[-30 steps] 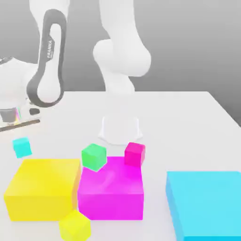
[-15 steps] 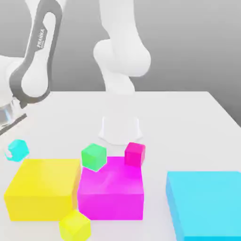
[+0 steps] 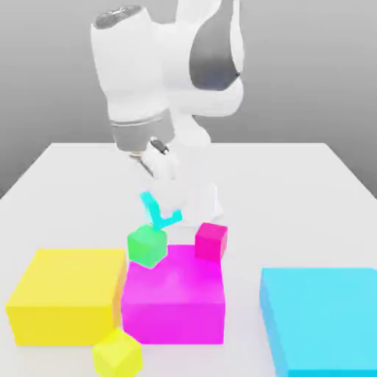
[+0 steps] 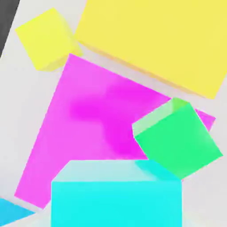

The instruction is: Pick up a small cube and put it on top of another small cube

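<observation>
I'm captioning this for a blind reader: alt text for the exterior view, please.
A white robot arm carries a tiny cyan cube in its shut gripper, just above a small green cube at the corner of a big magenta block. A small pink cube sits nearby.

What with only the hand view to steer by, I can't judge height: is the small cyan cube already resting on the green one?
Observer: No. In the exterior view the small cyan cube hangs tilted under the hand, close over the green cube, not seated flat on it.
Operator: Is it held firmly?
Observer: The jaws are shut on it, and the hand comes down at a slant from the exterior view's left.
Operator: Anything near the drop spot that I'm missing?
Observer: Yes, a small pink cube stands just to the exterior view's right of the green cube, with a gap between them.
</observation>
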Robot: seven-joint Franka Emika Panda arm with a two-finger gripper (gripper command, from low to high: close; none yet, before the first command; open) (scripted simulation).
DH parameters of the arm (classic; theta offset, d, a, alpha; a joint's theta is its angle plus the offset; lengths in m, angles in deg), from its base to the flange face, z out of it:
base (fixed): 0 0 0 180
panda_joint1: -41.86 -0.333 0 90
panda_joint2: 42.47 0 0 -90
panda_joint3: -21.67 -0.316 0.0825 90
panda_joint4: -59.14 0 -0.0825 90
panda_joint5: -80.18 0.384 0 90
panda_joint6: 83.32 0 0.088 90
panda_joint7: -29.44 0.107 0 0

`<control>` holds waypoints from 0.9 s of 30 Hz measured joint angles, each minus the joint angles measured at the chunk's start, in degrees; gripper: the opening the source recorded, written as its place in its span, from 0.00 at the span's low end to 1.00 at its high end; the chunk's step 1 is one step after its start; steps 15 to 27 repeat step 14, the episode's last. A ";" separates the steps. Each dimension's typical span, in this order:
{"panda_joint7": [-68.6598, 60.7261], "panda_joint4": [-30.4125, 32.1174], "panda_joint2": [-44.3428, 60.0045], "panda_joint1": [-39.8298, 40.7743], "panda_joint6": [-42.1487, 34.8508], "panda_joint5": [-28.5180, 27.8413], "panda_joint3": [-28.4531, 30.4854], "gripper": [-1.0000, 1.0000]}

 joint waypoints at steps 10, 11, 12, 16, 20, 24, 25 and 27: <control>6.98 8.98 -1.67 -4.94 10.50 2.87 -10.28 0.00; 6.97 9.59 0.13 -4.89 12.89 3.22 -10.83 1.00; 6.97 9.59 0.13 -4.89 12.89 3.22 -10.83 1.00; 6.97 9.59 0.13 -4.89 12.89 3.22 -10.83 1.00; 6.97 9.59 0.13 -4.89 12.89 3.22 -10.83 1.00; 6.97 9.59 0.13 -4.89 12.89 3.22 -10.83 1.00; 6.97 9.59 0.13 -4.89 12.89 3.22 -10.83 1.00; 6.97 9.59 0.13 -4.89 12.89 3.22 -10.83 1.00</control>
